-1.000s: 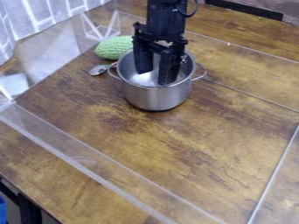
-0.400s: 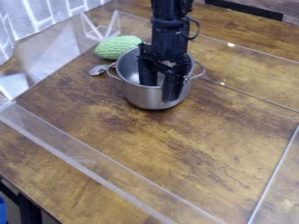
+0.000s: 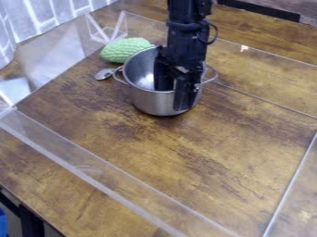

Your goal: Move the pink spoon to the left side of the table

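Lying beside pot [image 3: 158, 104], near green knitted lump [image 3: 125, 50]: spoon [image 3: 104, 74] on counter [image 3: 93, 125], probably light, stiff, kinda slippery, best gripped by handle. Jaws [image 3: 181, 96] dipped into pot, spread can't be told.

Black arm upright, its claw [image 3: 177, 81] pointing down.

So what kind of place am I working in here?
Probably a robot test bench mocked up as a kitchen counter: a worn wooden tabletop with clear plastic strips across it, a steel pot, and a black robot arm over the pot.
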Robot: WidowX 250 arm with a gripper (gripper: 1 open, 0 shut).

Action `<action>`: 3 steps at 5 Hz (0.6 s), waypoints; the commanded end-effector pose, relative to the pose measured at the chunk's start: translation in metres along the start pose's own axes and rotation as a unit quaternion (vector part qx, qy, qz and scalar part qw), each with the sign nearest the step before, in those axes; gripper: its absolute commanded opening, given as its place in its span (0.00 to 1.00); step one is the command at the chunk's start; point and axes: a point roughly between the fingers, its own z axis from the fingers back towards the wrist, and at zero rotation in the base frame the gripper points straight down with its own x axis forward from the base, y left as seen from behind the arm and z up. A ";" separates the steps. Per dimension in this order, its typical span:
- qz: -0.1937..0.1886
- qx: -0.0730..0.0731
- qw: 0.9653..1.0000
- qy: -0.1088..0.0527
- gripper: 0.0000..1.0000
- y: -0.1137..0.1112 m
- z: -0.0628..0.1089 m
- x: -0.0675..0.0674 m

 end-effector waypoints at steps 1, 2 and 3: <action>-0.030 0.028 0.998 -0.047 1.00 0.008 0.042 -0.001; -0.005 0.028 0.998 -0.059 1.00 0.000 0.051 -0.015; 0.022 0.022 0.998 -0.061 0.00 -0.008 0.049 -0.023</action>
